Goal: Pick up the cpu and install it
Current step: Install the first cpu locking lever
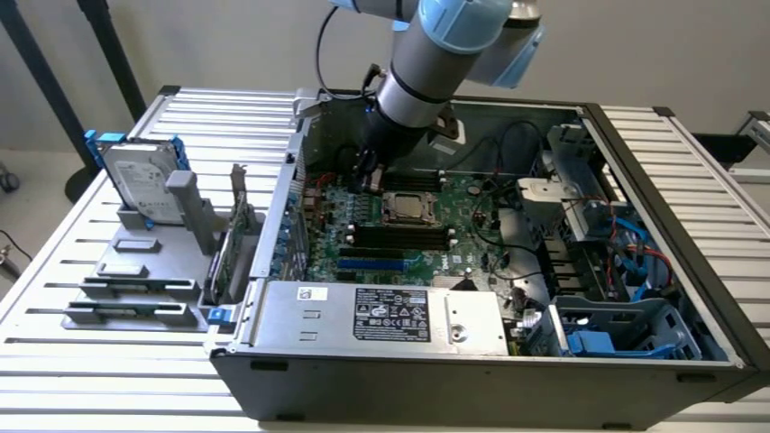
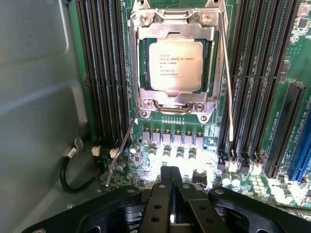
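The small square silver-topped cpu [image 2: 176, 65] sits inside the steel socket frame [image 2: 170, 17]. The black tool [image 2: 170, 194], pinched shut and empty, hovers just beside that frame. If it snagged the thin wire lever [image 2: 227, 82], the chip could be unseated.

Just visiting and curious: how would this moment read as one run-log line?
cpu: lying in socket | gripper: shut, holding nothing, above motherboard near socket
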### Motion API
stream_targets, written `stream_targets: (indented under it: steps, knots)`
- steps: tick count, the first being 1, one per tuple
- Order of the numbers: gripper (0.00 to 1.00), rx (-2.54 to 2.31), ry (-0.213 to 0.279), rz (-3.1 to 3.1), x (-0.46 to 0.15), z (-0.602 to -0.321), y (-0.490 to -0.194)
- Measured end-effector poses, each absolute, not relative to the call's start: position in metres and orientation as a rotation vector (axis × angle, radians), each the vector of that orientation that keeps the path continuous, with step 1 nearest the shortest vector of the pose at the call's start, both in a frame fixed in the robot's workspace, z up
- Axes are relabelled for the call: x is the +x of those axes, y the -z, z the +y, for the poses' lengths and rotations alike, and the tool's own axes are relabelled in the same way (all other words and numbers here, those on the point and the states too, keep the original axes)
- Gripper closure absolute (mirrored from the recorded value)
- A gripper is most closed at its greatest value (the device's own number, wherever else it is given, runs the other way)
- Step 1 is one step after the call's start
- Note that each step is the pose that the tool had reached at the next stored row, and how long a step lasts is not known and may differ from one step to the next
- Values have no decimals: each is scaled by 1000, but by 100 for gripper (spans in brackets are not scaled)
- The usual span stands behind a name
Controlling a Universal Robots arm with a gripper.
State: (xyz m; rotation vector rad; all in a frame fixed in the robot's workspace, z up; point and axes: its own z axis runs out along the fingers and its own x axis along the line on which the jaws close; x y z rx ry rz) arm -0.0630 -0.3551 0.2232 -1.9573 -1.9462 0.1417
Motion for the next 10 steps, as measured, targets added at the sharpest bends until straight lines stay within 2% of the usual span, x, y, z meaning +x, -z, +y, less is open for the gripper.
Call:
stream_targets:
  steps: [10]
  knots:
    - [89, -2002, -109, -1898, -69, -355, -236]
